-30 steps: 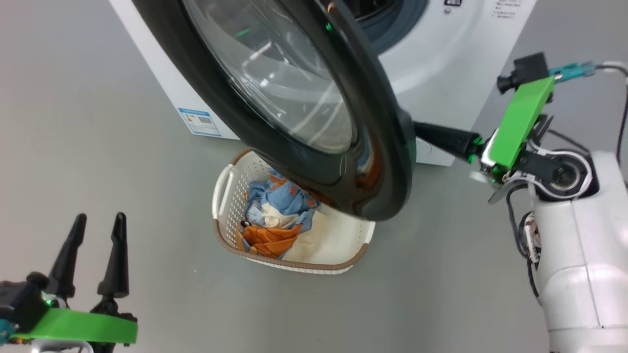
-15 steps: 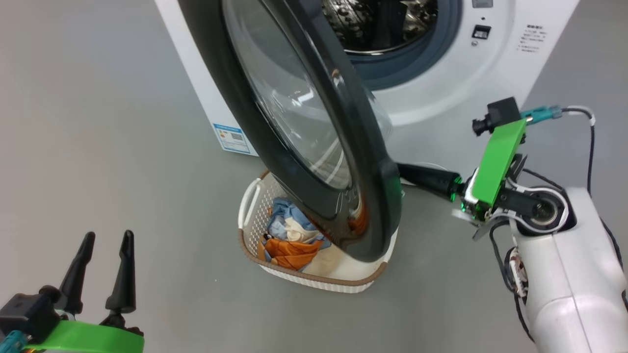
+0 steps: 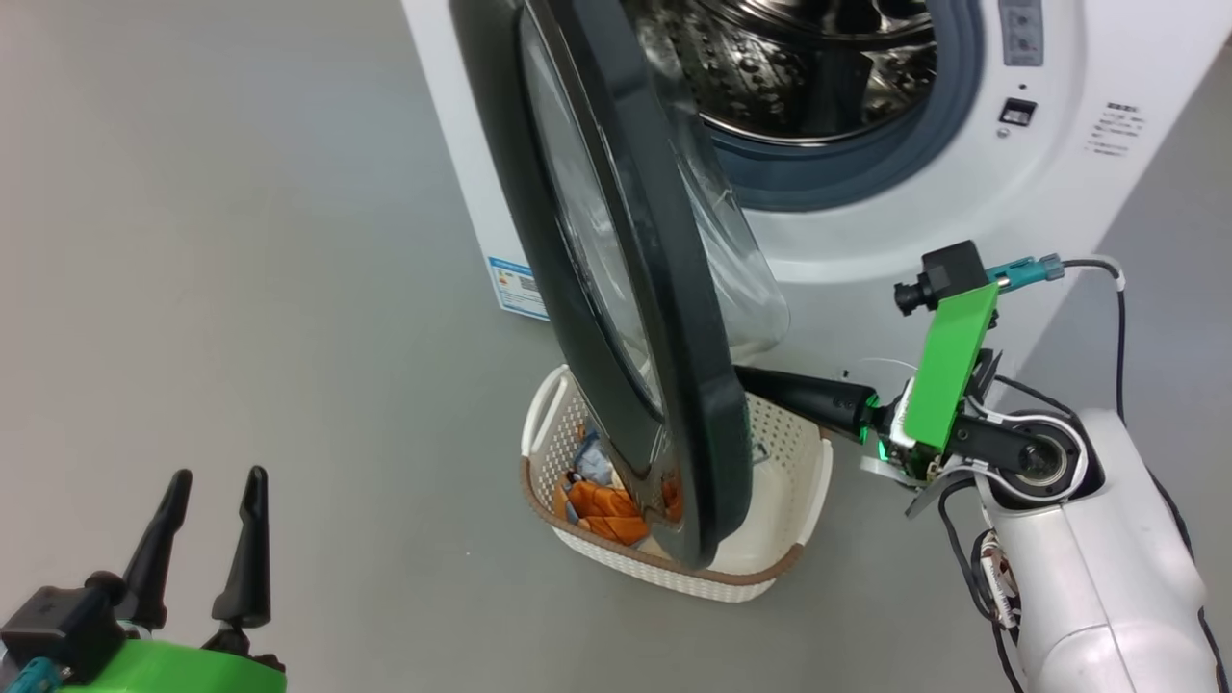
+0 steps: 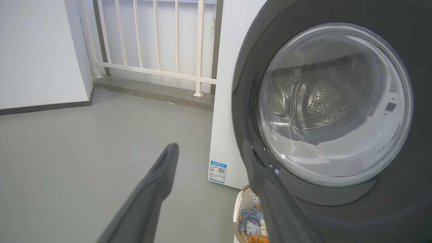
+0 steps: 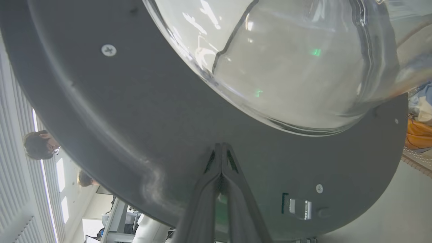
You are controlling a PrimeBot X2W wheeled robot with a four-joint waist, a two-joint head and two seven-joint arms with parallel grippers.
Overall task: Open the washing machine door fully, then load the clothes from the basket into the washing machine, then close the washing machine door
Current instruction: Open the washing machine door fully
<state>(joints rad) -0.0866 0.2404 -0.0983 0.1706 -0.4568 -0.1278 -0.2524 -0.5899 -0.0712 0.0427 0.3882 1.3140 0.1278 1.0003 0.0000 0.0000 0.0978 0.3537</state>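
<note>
The white front-loading washing machine [image 3: 866, 260] has its large round glossy black door [image 3: 703, 414] half open over the cream perforated plastic basket [image 3: 794, 452] of blue and orange clothes [image 3: 602, 500]. The right gripper [image 5: 221, 146], fingers pressed together, touches the door's inner face; the left gripper [image 3: 219, 474] hangs empty, fingers spread wide.

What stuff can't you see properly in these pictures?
- Most of the clothes: head view, the washing machine door covers them.
- The basket: left wrist view, cut off by the bottom edge.
- The washing machine: head view, its top cut off by the upper edge.
</note>
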